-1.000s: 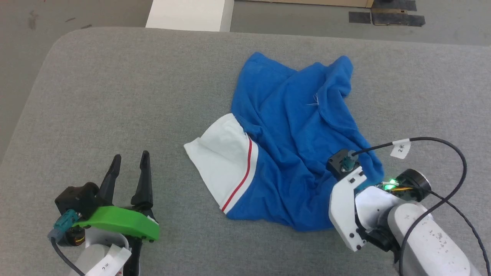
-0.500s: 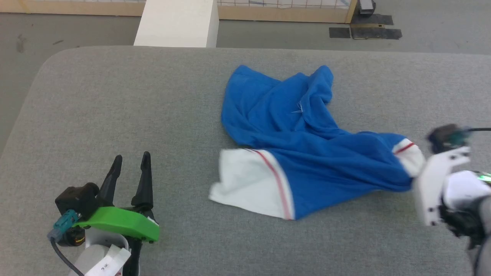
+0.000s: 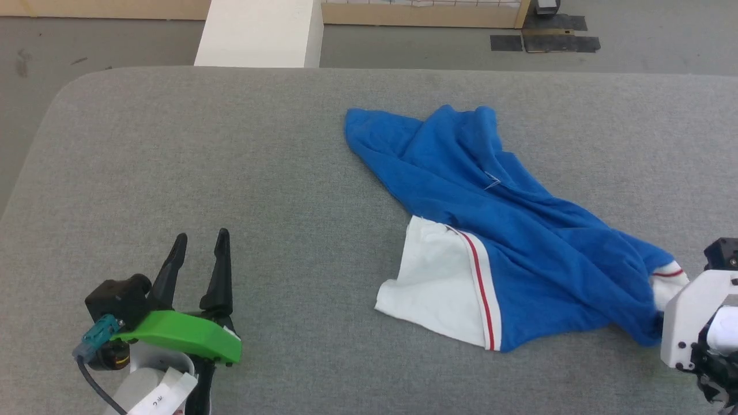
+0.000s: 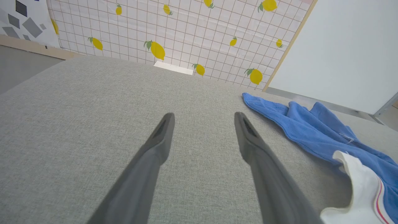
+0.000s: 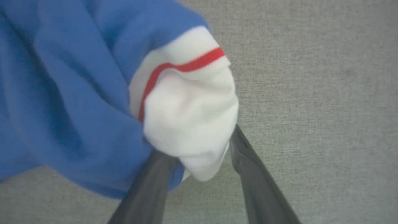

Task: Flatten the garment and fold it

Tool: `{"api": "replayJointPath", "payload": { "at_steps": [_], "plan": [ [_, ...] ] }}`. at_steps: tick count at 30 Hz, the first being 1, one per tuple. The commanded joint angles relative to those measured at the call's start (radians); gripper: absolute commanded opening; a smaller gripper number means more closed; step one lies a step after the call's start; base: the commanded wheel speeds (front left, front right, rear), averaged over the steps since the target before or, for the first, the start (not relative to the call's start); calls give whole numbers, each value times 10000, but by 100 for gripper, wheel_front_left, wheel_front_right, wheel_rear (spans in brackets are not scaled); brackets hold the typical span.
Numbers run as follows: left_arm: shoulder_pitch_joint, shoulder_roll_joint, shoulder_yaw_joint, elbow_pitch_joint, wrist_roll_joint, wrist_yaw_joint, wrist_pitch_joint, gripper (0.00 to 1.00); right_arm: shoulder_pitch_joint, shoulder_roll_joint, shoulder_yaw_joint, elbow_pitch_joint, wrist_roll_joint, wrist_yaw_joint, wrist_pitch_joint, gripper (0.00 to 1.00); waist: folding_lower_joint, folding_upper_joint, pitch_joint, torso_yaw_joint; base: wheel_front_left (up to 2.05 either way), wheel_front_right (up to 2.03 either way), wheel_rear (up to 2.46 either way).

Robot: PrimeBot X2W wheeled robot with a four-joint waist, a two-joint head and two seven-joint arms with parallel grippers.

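- Currently I am opening the right gripper (image 5: 199,149) on the shirt (image 3: 507,230). Its two fingers are parting around a white, red-striped cuff (image 5: 189,118), and the cloth is bunching over the fingertips.
- I am keeping the left gripper (image 3: 200,236) idle at my near left. Its fingers are parted wide and gripping nothing, and it is hovering over the bare grey table (image 3: 230,144), well apart from the shirt.
- Compared with a second ago, the shirt is no longer sitting in a compact heap at mid-table. It is stretching in a long diagonal band from the far centre to my near right, and the released cuff is now showing clear of the blue cloth.
- The head camera has also tilted, so part of that shift is a change of view only.
- The other white sleeve (image 3: 438,282) is lying flat on the near side of the band.
- I am judging this to be the flattening stage. The pull is exposing both sleeves, but the body is still lying in twisted ridges and no fold is begun.
- I am expecting the next move to need the left gripper on the other sleeve, to spread the shirt sideways.
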Motion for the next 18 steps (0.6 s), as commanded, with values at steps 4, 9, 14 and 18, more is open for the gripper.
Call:
{"api": "replayJointPath", "payload": {
  "at_steps": [4,9,14,18],
  "plan": [
    [88,110,-22,-23,-84,34,82,100,-286,224,-285,-548,296,-13,-1224,100,0,-1,-224,-71,0,0,0],
    [223,144,-63,-57,-91,90,130,100,-329,524,-733,-1412,628,-13,-2745,100,0,-1,-580,-168,0,0,0],
    [412,160,-93,-136,-124,145,155,100,92,950,-1111,-2231,890,-13,-4368,100,0,-1,-881,-262,0,0,0],
    [528,141,-123,-193,-155,195,167,100,592,1259,-1428,-2556,1114,-13,-5569,100,0,-1,-1011,-325,0,0,0]
  ]
}}
